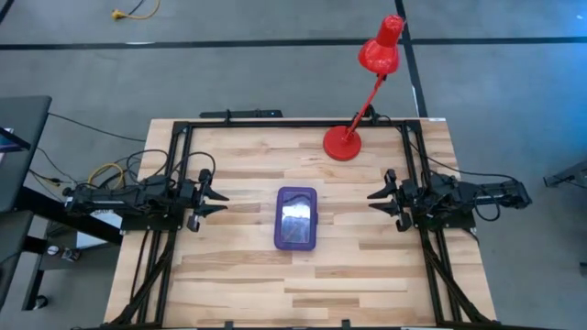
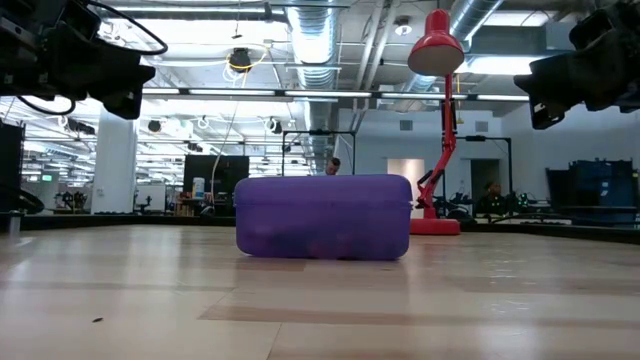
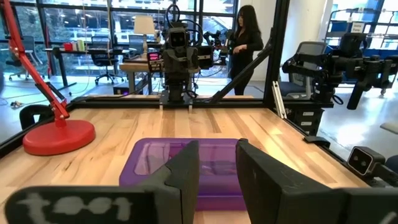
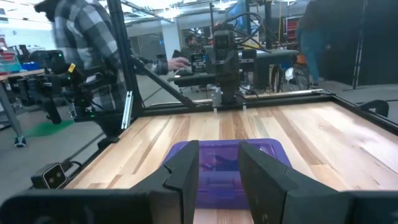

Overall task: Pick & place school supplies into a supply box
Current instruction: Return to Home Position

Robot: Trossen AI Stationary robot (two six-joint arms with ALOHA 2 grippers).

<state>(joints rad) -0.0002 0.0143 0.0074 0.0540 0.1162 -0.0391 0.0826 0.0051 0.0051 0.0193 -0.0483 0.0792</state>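
left gripper (image 1: 223, 196) hangs over the left side of the light wooden table (image 1: 238, 275), right gripper (image 1: 372, 199) over the right side. you see both with fingers a little apart and holding nothing. between them, well apart from each, the small translucent purple plastic supply box (image 1: 296, 218) lies flat, lid shut. the red desk lamp (image 1: 345, 142) stands near the far edge.

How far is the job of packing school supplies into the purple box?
Done, it seems: the supply box lies shut on the table, with no pencil, pen or scissors showing outside it. In hand: nothing; the left gripper and right gripper hang open at the sides, clear of it. Left: apparently nothing.
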